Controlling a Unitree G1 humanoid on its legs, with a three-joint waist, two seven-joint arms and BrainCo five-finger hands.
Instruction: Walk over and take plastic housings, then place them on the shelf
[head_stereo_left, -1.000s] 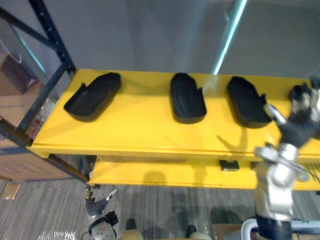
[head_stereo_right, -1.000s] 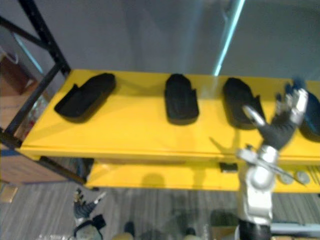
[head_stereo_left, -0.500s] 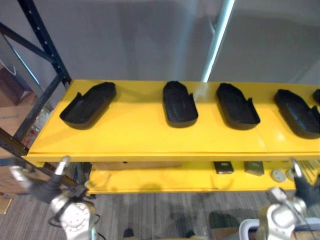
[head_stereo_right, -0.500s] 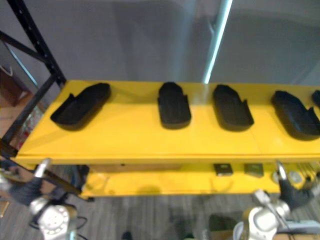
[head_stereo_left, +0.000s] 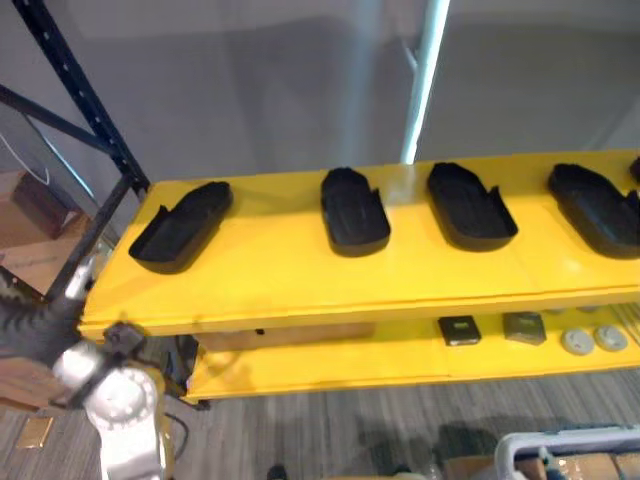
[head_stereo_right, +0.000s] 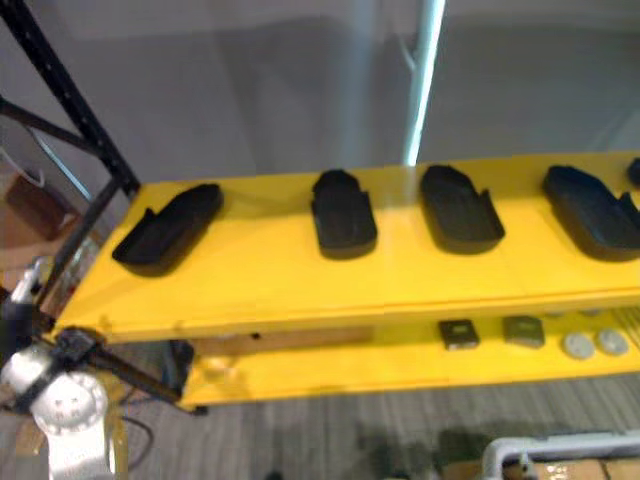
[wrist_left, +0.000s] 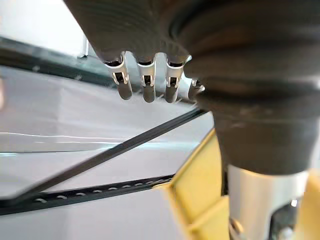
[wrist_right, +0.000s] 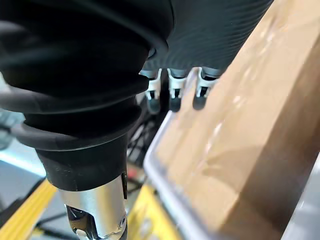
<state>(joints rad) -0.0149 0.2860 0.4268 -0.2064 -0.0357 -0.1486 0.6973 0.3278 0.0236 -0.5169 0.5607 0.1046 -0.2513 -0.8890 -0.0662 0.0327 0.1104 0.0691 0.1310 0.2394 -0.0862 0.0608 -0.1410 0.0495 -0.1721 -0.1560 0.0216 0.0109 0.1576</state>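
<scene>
Several black plastic housings lie in a row on the yellow upper shelf (head_stereo_left: 280, 270): one at the left (head_stereo_left: 180, 225), one in the middle (head_stereo_left: 353, 210), one further right (head_stereo_left: 470, 205) and one near the right edge (head_stereo_left: 597, 207). My left hand (head_stereo_left: 45, 322) is raised at the shelf's front left corner, apart from the housings. Its fingers (wrist_left: 145, 85) are relaxed and hold nothing. My right hand's fingers (wrist_right: 172, 95) hang straight and empty beside a cardboard box (wrist_right: 240, 135).
A black upright frame (head_stereo_left: 85, 100) stands at the shelf's left end. The lower yellow shelf (head_stereo_left: 330, 365) carries small dark boxes (head_stereo_left: 460, 329) and round discs (head_stereo_left: 578, 342). A white bin (head_stereo_left: 570, 448) with cardboard sits at lower right. Cardboard boxes (head_stereo_left: 35, 235) stand at the left.
The right hand has dropped from shelf height by the right housings down beside the bin. The left hand has risen from near the floor to the shelf's left corner. The camera has shifted.
</scene>
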